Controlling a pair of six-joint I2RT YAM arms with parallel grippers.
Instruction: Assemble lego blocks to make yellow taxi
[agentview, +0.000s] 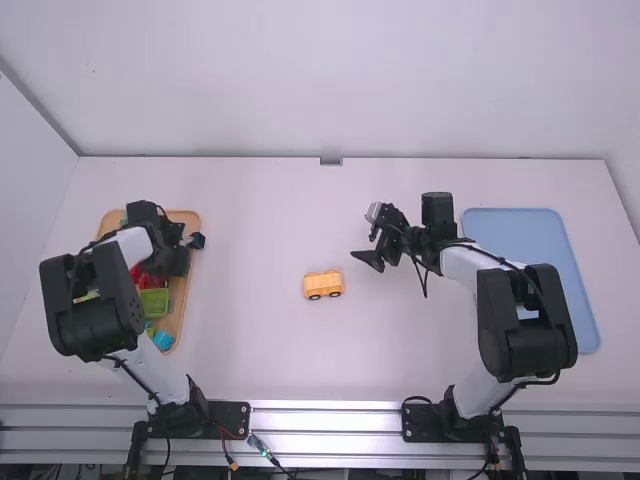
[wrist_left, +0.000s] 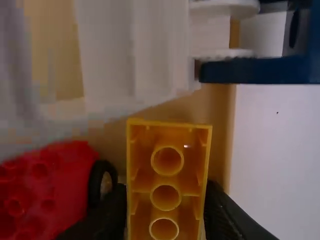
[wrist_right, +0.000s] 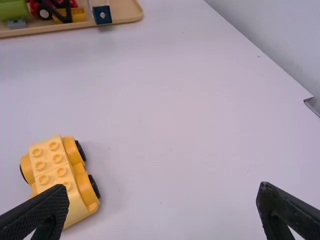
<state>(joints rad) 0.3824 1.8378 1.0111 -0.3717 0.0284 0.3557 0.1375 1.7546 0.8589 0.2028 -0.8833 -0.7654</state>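
Yellow taxi (agentview: 323, 285) was set upright on its wheels on the white table (agentview: 260, 350), between the two arms, its studs turned up. Over the wooden tray (agentview: 180, 292), a yellow block (wrist_left: 167, 172) was not yet gripped by the left gripper (agentview: 172, 262), its two fingers still part open around the block's sides and its hollow underside exposed to the wrist camera. Beside that block a red piece (wrist_left: 47, 187) was seen, and in the tray a green block (agentview: 154, 302). The right gripper (agentview: 369, 235) was spread wide, empty, above the table near the taxi. Beyond it, a blue tray (agentview: 515, 216) was partly covered by the right arm.
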